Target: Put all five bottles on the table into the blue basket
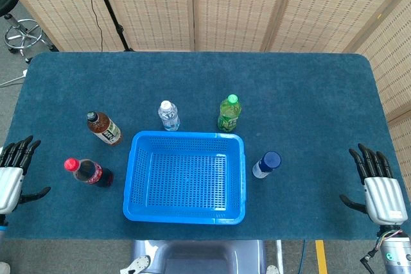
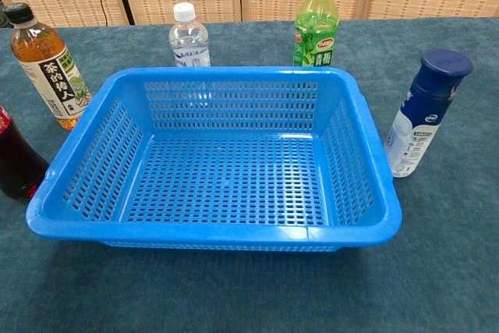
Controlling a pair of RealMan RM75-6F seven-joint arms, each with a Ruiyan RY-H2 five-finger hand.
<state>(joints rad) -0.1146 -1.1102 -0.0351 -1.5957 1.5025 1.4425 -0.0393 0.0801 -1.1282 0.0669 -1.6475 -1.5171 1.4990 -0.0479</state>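
Head view shows the blue basket (image 1: 185, 178) at lower centre of the frame, upright and holding nothing. All five bottles stand outside it on the table (image 1: 308, 94). Tea bottle (image 1: 104, 128) and cola bottle (image 1: 88, 172) sit to its left, the cola lower in the frame. Clear water bottle (image 1: 169, 115) and green bottle (image 1: 229, 113) stand just above its upper rim. Navy-capped white bottle (image 1: 266, 164) stands just beside its right wall. Left hand (image 1: 13, 172) rests at the left edge, right hand (image 1: 379, 187) at lower right; both have fingers spread apart and hold nothing, well apart from every bottle.
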